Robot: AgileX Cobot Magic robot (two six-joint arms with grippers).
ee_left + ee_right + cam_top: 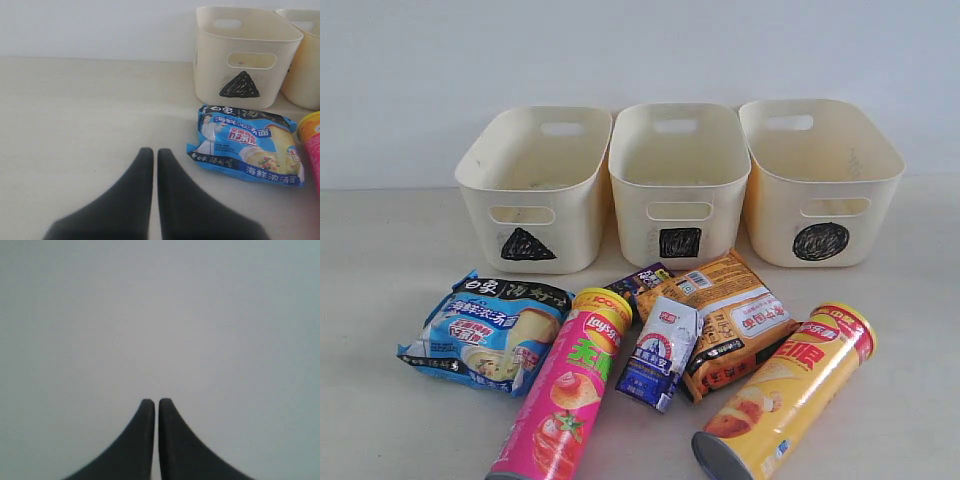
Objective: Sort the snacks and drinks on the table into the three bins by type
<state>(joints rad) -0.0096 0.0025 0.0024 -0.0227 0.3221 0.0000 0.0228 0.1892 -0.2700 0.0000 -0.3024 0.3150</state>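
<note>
Three cream bins stand in a row at the back of the table: the triangle bin, the square bin and the circle bin. In front lie a blue-white packet, a pink chip tube, a small blue-white carton, a dark purple pack, an orange packet and a yellow chip tube. Neither arm shows in the exterior view. My left gripper is shut and empty, well to the left of the blue-white packet and the triangle bin. My right gripper is shut and empty, facing a blank grey surface.
A pale wall rises behind the bins. Bare table stretches to the left of the blue-white packet and to the right of the yellow tube. The pink tube's end shows beside the packet in the left wrist view.
</note>
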